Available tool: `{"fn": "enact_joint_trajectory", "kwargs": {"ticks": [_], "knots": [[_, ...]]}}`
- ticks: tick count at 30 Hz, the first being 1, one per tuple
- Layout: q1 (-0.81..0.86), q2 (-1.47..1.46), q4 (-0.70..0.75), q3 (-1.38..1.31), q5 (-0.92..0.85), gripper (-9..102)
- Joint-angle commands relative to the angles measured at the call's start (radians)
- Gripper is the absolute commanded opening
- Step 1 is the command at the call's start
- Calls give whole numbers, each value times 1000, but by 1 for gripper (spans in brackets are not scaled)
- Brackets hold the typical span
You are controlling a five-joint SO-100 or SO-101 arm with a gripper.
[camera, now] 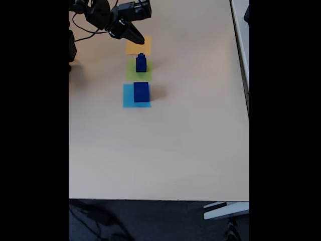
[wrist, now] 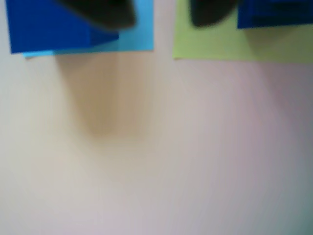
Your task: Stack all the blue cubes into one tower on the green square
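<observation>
So far, the job looks partly done: in the fixed view a short stack of smaller blue cubes (camera: 141,63) stands upright on the green square (camera: 131,74), near that paper's middle, while the large blue cube (camera: 141,92) sits apart on the light-blue square (camera: 128,98), directly at 6 o'clock from the stack. How many small cubes make the stack is too small to tell; it appears to be three. Judging by the task, the large cube is not yet part of the tower, and a tower built on small cubes may need rebuilding with the large one at the base.

At 12 o'clock from the stack lies the orange-yellow square (camera: 134,48), bare of cubes, and over its upper edge hovers the gripper (camera: 140,39), holding nothing that can be seen; whether its jaws are parted cannot be told from either view.

Only the fixed view gives the whole row of three papers on the desk (camera: 190,140) and the arm's place. The blurred wrist view adds a close look along the desk: the large cube (wrist: 49,24) at 11 o'clock on its light-blue paper (wrist: 139,34), the green paper (wrist: 215,41) at 1 o'clock, and two dark gripper tips at the top edge.
</observation>
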Motion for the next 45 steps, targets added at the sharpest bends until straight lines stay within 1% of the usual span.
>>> {"fn": "enact_joint_trajectory", "kwargs": {"ticks": [1,5,9,17,21,27,37,39,42,45], "knots": [[-26,-58,98,-196,61,4],[-64,-92,204,-265,198,3],[-98,-166,267,-344,262,2],[-120,-247,322,-423,279,0],[-149,-278,350,-436,310,3],[-160,-339,377,-479,305,6],[-178,-390,436,-537,305,6],[-178,-397,453,-540,337,9],[-181,-411,454,-534,353,19],[-190,-422,454,-531,360,24]]}}
